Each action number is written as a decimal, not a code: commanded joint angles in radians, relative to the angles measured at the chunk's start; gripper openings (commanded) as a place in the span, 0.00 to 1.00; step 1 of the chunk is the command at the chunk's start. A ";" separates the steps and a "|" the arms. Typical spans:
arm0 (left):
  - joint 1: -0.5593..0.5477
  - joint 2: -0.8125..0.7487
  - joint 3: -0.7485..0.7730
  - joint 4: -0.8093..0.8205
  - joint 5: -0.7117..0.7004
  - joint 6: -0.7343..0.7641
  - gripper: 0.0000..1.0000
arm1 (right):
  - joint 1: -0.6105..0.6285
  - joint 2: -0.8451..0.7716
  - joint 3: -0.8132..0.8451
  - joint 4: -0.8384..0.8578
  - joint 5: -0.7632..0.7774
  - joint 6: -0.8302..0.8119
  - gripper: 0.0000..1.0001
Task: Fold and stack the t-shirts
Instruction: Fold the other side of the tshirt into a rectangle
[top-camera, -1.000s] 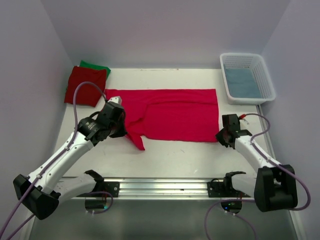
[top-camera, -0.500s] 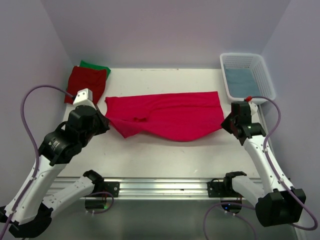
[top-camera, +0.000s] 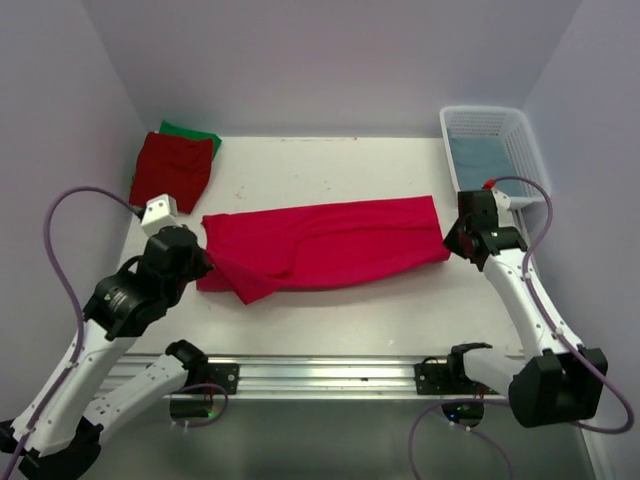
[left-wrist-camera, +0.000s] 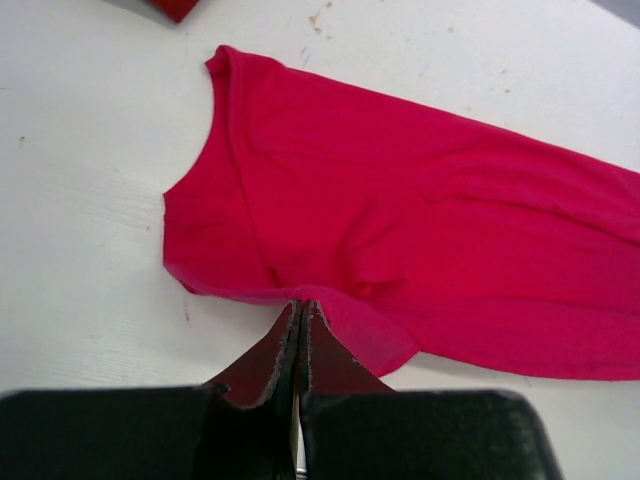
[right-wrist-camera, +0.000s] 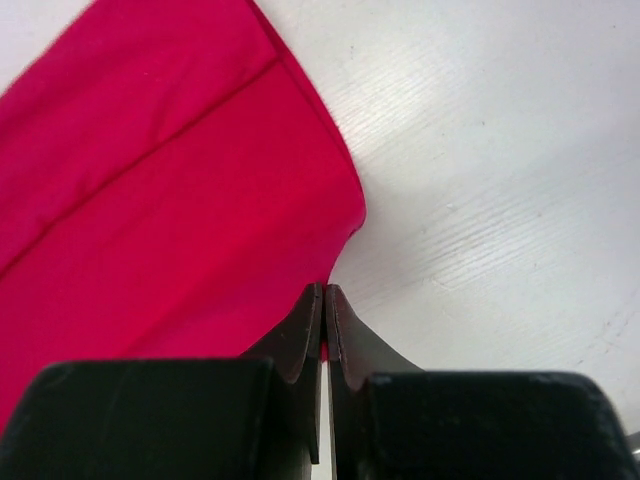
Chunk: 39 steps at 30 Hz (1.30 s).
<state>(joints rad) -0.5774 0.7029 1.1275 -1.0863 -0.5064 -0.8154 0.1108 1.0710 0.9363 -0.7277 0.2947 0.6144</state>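
Note:
A bright crimson-pink t-shirt (top-camera: 320, 245) lies folded lengthwise into a long band across the middle of the table. My left gripper (top-camera: 203, 262) is shut on its left edge; the left wrist view shows the cloth (left-wrist-camera: 420, 230) pinched at my left gripper (left-wrist-camera: 301, 303). My right gripper (top-camera: 452, 238) is shut on its right edge, and the right wrist view shows the cloth (right-wrist-camera: 170, 190) pinched at my right gripper (right-wrist-camera: 325, 290). A folded darker red t-shirt (top-camera: 172, 170) lies on a green t-shirt (top-camera: 196, 133) at the back left corner.
A white latticed basket (top-camera: 520, 140) with blue cloth inside stands at the back right, just behind my right gripper. The metal rail (top-camera: 320, 375) with the arm bases runs along the near edge. Walls close in left, right and behind.
Both grippers lifted the left and right ends of the crimson-pink shirt a little, the shirt already folded into a long band. The left arm swung out to the left.

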 joint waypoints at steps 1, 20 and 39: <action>-0.004 0.065 -0.095 0.192 -0.141 0.050 0.00 | -0.002 0.117 0.051 0.069 0.096 -0.031 0.00; 0.355 0.389 -0.219 0.647 -0.103 0.265 0.00 | -0.003 0.704 0.389 0.195 0.126 -0.074 0.00; 0.418 0.622 -0.135 0.821 -0.021 0.321 0.00 | -0.007 0.778 0.409 0.221 0.158 -0.067 0.00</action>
<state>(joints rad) -0.1726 1.3098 0.9413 -0.3527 -0.5289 -0.5186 0.1108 1.8618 1.3197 -0.5438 0.3832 0.5495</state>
